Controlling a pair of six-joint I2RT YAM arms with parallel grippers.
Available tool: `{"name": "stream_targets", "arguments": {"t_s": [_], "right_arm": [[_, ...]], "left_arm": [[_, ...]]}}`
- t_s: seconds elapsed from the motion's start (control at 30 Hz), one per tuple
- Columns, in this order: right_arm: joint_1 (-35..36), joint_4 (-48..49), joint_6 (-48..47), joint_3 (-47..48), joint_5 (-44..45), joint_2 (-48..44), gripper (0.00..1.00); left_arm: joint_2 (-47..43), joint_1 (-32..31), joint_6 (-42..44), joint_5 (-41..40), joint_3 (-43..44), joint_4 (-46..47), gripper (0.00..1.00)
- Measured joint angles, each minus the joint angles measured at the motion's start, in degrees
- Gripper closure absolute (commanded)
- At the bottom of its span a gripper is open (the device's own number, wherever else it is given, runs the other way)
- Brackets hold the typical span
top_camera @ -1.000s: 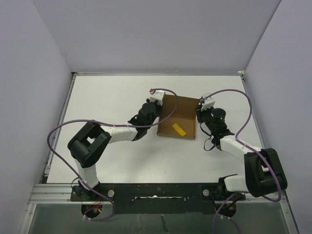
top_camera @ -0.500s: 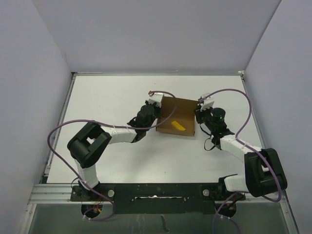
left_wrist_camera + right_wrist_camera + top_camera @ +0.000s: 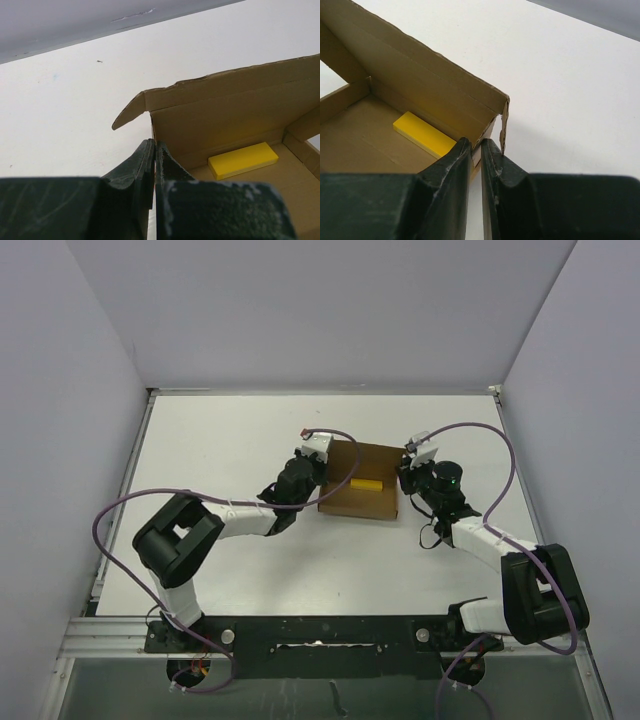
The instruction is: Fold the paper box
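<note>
The paper box (image 3: 372, 502) sits toward the far middle of the white tabletop (image 3: 220, 440), between the two arms. Its back wall is raised and its floor is open to the overhead view. A small yellow bar (image 3: 367, 484) lies inside, close against that back wall.

From above, the left hand (image 3: 320, 478) meets the box's left edge and the right hand (image 3: 404, 480) its right edge, but the grips are too small to read there. The wrist views supply them.

The left wrist camera shows the left hand (image 3: 154, 146) with its fingers pressed together on the thin left side wall. The box interior is on one side of them and bare tabletop on the other. A little corner flap (image 3: 129, 111) curls outward beyond the back wall (image 3: 225, 107).

The right wrist camera shows the right hand (image 3: 476, 145) nipped onto the right side wall, a sliver of cardboard between its fingers. A ragged corner tab (image 3: 504, 125) stands just beyond, and the yellow bar (image 3: 422, 134) lies flat on the floor.
</note>
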Motion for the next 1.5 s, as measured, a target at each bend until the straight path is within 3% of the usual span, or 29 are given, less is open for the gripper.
{"name": "stream_targets", "arguments": {"t_s": [0.87, 1.5], "right_arm": [[0.0, -0.4, 0.0, 0.0, -3.3, -0.3, 0.86], [0.0, -0.9, -0.1, 0.0, -3.7, -0.4, 0.86]], "left_arm": [[-3.7, -0.8, -7.2, -3.1, 0.4, -9.4, 1.0], [-3.8, -1.0, -11.0, -4.5, 6.6, -21.9, 1.0]]}}
